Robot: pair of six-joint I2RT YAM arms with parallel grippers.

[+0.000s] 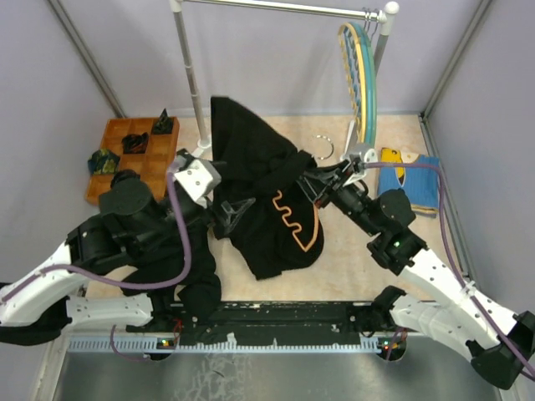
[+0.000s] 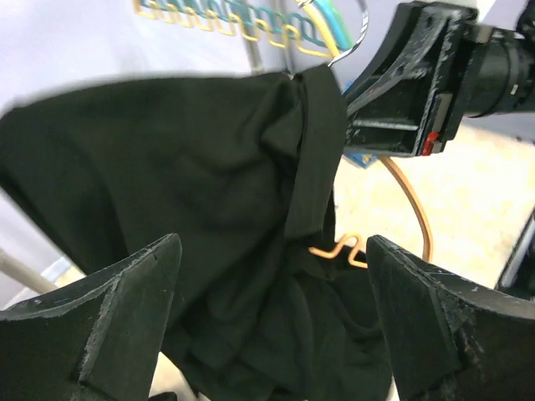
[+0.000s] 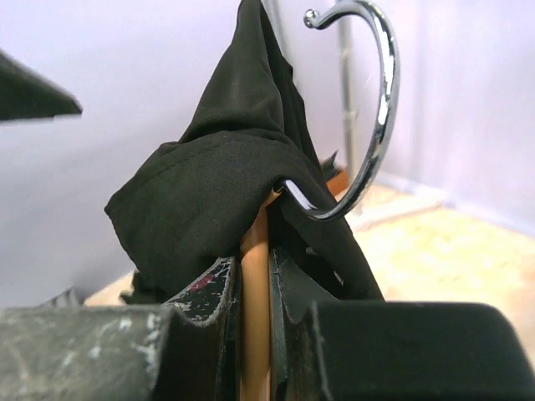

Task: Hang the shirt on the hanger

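Black shirt hung draped over the hanger above the table's middle. Most of the hanger was buried in cloth, with only one wavy orange arm and the hook showing. At the neck, right gripper pinched the hanger, cloth bunched against its fingers. Just beside the shirt's left side, left gripper had its fingers spread wide; whether they brushed the cloth couldn't be told. From above, the shirt's lower end stood out against the pale table.

We note: left arm, right arm white-shelled near base, black links and round joints higher. Purple cable runs along each. White block at left wrist. Fingers black, wedge-shaped, edges chipped grey.
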